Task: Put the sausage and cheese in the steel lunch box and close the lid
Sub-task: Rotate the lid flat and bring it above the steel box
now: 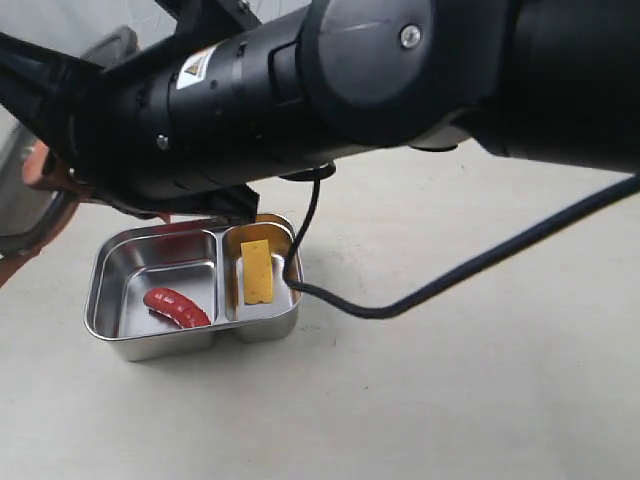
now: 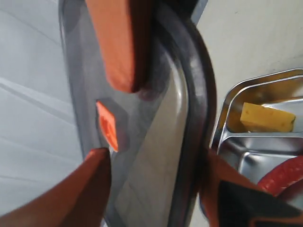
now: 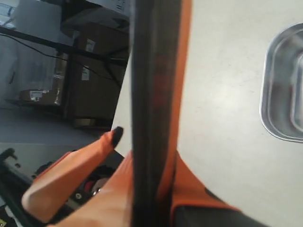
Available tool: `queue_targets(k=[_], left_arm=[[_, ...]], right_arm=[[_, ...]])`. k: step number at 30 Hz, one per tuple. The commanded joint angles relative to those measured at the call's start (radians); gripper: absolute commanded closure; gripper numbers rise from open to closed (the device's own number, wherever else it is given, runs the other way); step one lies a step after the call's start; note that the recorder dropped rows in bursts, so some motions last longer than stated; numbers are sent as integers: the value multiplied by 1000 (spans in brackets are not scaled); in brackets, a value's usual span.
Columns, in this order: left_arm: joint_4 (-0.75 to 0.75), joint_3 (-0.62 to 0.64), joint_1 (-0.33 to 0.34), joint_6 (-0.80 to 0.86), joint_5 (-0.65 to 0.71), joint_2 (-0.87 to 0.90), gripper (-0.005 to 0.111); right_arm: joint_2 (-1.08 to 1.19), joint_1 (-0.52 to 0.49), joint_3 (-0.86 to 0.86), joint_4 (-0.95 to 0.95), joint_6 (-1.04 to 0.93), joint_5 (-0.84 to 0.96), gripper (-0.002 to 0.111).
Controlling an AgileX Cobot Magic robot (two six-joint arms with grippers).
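Step in hand: lid closing. Sausage (image 1: 177, 308) and cheese (image 1: 258, 270) in steel lunch box (image 1: 105, 300), separate compartments, near left pincer (image 2: 111, 118). Left pincer fingers apart, lid (image 2: 161, 142) just beyond. Right pincer (image 3: 151, 165) clamped on lid edge. Next, likely: carry lid over box, level, press down.

a pale, matte table (image 1: 480, 400) carries only the steel lunch box (image 1: 150, 348), set flat on its surface.

The lunch box (image 1: 165, 346) sits on the table (image 1: 450, 400). Inside, the sausage (image 1: 177, 307) lies in the 9 o'clock compartment, the cheese (image 1: 258, 271) in the 3 o'clock one. The lid (image 1: 20, 190) is off the box, out at 10 o'clock. A cable (image 1: 420, 296) runs beside the box's 3 o'clock rim.
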Motion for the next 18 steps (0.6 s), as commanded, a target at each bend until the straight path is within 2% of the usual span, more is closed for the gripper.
queue_targets(k=[1,4,6,7,8,10,12,13,15,18], left_arm=[[51,-7,-5,-119,19,-29,47],[191,-7,-5,-287,32,-73,47],[332,-7,-5,-442,38,-118,50],[390,-7,-5,-519,39,-150,51],[410,-7,-5,-558,39,-169,52],[434,-7,-5,-652,39,-224,52],[434,-7,-5,-678,41,-257,52],[434,-7,-5,-681,41,-264,52],[434,-7,-5,-721,37,-264,52],[436,-7,-5,-721,35,-264,52]], right_arm=[[-6,-65,3,-40,-25,41,109],[-25,-138,3,-79,-78,97,109],[-47,-217,3,-79,-140,182,109],[-52,-290,3,-44,-204,244,109],[-52,-332,3,3,-270,286,109],[-47,-473,3,316,-677,454,109],[-20,-588,3,585,-971,643,109],[0,-640,3,656,-1059,726,109],[63,-694,3,677,-1117,847,109],[213,-707,7,692,-1190,887,109]])
